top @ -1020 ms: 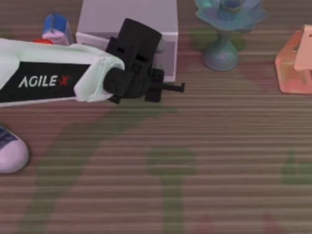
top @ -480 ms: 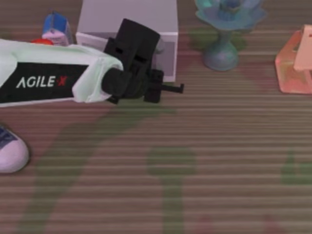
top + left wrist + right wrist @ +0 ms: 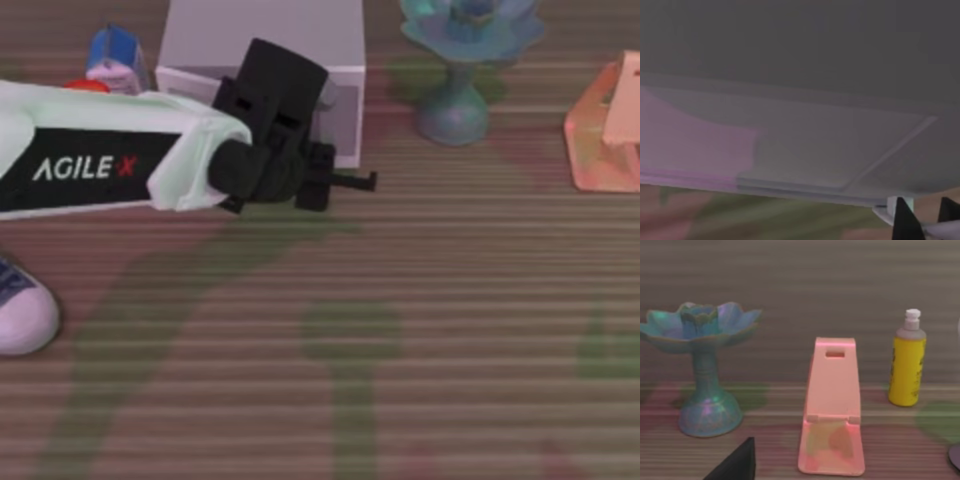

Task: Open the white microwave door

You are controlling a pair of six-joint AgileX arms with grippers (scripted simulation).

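The white microwave stands at the table's far edge, left of centre. My left arm reaches in from the left, and its black gripper presses against the front of the white microwave door, hiding most of it from above. In the left wrist view the door's grey window fills the frame, with purple light falling on it. My left gripper has its two dark fingertips close together at the door's white corner edge. Of my right gripper only one dark fingertip shows, far from the microwave.
A teal lotus-shaped stand rises right of the microwave. A pink phone stand is at the far right, with a yellow bottle beyond it. A blue carton and a white sneaker sit at the left.
My left arm has edged a few pixels to the left. The door and the other things look unchanged.
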